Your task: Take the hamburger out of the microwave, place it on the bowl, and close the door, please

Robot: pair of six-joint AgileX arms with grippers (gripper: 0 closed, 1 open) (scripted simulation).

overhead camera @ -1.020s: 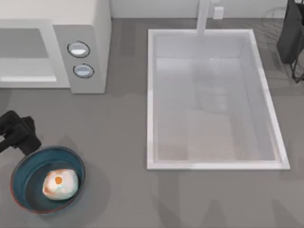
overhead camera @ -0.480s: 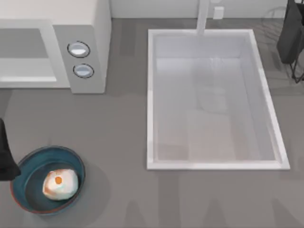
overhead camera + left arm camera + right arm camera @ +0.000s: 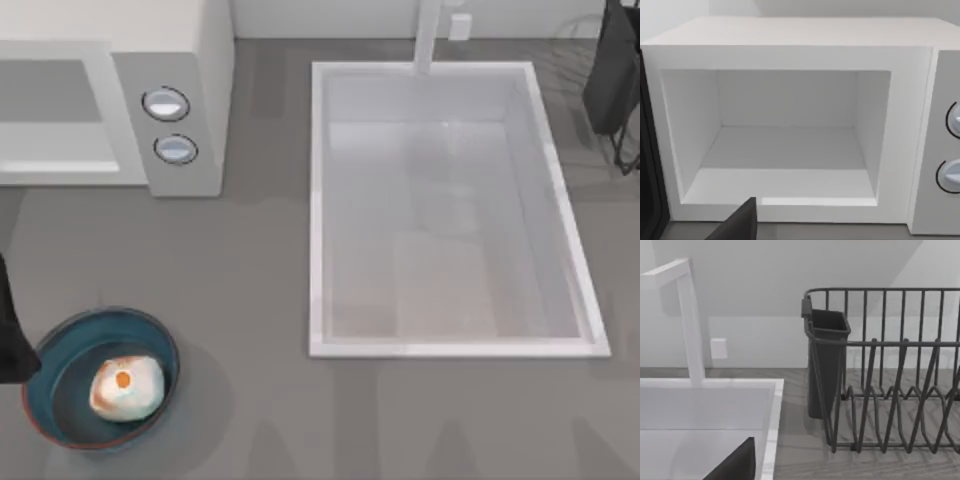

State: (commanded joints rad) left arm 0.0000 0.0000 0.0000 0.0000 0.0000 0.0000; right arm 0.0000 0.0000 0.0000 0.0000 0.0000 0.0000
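Hamburger (image 3: 126,387) unmoved inside bowl (image 3: 60,345) (microwave (image 3: 790,60) cavity bare).

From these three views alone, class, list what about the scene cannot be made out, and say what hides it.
- Left end effector, top view: cut off by the left edge; open or shut unknown.
- Door, left wrist view: a dark strip cut by the frame edge; its angle is unclear.
- Underside of the hamburger, top view: hidden against the bowl.
- Dish rack, top view: cropped at the right edge.
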